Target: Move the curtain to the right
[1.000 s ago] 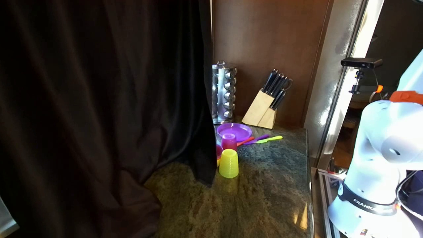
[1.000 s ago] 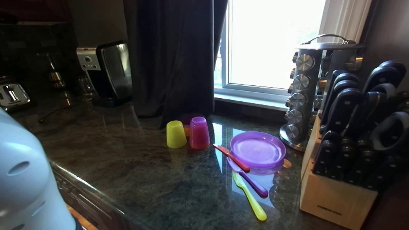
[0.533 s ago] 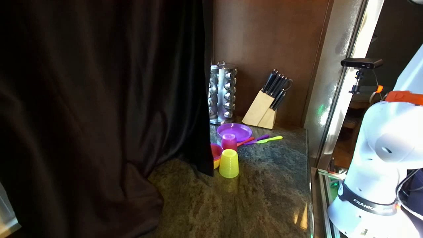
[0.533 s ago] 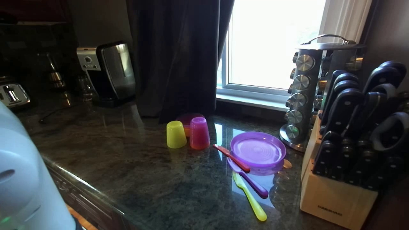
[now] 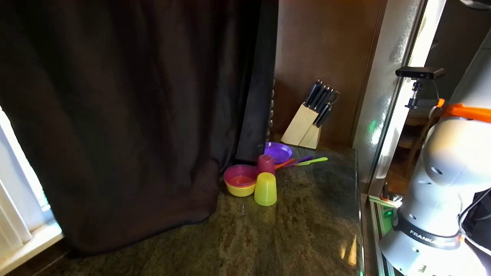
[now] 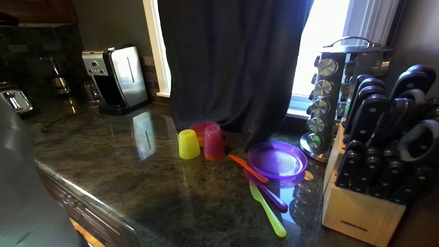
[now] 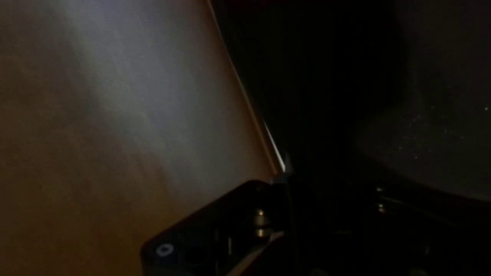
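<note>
The curtain, a huge dark brown-black drape, fills the left half of an exterior view [image 5: 145,115]. It hangs before the window in an exterior view [image 6: 233,61], its hem at the counter behind the cups. In the wrist view the curtain [image 7: 330,76] is a nearly black mass at middle and right. My gripper [image 7: 301,184] shows dark at the bottom of the wrist view. Its jaws look close together and shut on the curtain's dark cloth, though the far finger is mostly lost in darkness. The gripper is out of sight in both exterior views; only lower arm parts show.
Stacked bowls [image 5: 240,180], a yellow cup [image 5: 265,189] and a pink cup [image 6: 214,142] stand by the hem. A purple plate [image 6: 277,159], plastic knives [image 6: 269,209], a spice rack [image 6: 320,99] and a knife block [image 6: 363,206] lie to the right. A coffee maker [image 6: 120,79] stands left.
The curtain has swung and spread to the right, uncovering the window frame at its left and the bowls, and covering most of the spice rack in an exterior view. The arm has shifted slightly.
</note>
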`<action>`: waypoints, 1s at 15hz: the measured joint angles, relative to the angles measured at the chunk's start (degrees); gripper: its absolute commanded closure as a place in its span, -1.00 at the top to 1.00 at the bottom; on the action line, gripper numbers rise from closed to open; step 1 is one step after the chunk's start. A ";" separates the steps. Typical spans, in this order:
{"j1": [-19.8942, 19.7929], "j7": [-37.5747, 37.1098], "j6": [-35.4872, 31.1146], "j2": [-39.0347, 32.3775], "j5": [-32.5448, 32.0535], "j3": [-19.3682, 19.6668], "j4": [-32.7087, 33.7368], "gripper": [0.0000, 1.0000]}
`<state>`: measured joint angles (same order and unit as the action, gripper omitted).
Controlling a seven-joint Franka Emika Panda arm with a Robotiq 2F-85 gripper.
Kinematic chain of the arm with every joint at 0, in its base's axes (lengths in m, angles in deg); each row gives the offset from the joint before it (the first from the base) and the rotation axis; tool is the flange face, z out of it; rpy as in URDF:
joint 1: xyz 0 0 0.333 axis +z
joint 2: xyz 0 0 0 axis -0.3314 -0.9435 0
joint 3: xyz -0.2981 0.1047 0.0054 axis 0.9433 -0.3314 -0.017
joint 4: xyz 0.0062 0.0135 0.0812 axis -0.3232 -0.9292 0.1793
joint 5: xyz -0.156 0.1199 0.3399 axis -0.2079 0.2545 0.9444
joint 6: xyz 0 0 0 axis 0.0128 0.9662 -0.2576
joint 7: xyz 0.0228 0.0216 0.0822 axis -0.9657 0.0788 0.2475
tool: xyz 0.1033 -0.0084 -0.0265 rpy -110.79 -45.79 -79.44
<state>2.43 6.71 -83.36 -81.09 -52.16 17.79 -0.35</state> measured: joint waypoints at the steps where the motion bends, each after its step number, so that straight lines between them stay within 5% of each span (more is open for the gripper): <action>1: -0.67 -1.61 0.07 -0.74 0.21 0.80 0.78 -0.99; 15: -3.09 -16.10 1.76 -8.17 5.93 4.84 8.92 -0.96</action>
<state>-0.66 -9.38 -81.60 -89.26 -46.23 22.62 8.58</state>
